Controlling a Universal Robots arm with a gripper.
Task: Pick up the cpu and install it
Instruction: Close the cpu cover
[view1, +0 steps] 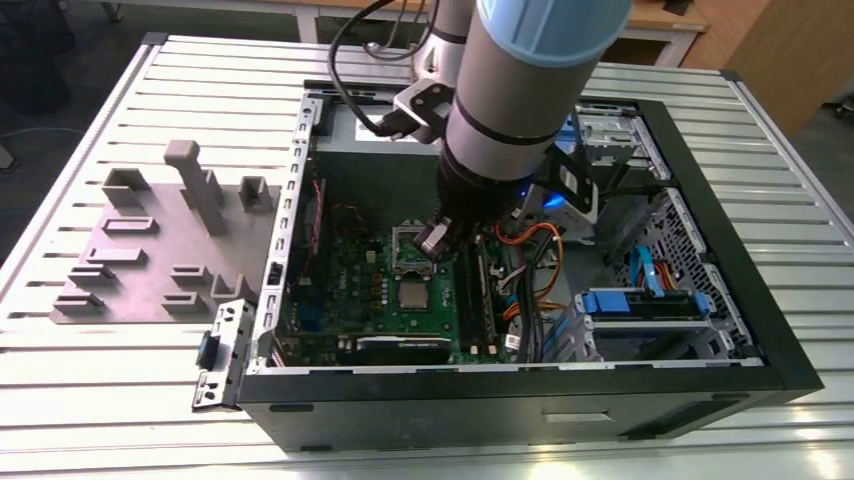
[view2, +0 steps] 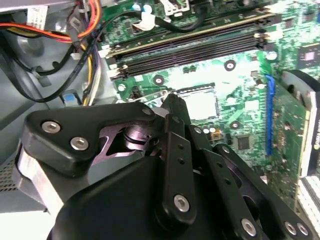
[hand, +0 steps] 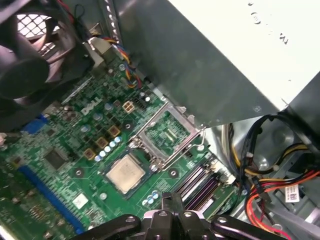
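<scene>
Gripper (hand: 172, 201) hangs low over the motherboard (hand: 92, 200), and we read its fingers as pressed together with nothing between them. The cpu (hand: 125, 173) lies flat on the board just beyond, beside the raised socket frame (hand: 167, 132). We cannot tell if it is seated. Risks, as we judge them: closed tips could press on the chip instead of straddling it, a tilted grasp could damage the socket, and farther off, loose cables (hand: 272, 184) could snag the wrist.

Over cpu (hand: 125, 173): open from above;
Beside cpu: open socket frame (hand: 167, 132) blocks one side;
Motherboard (hand: 60, 186) edge: memory slots (hand: 197, 182), then cables (hand: 265, 192)
</scene>
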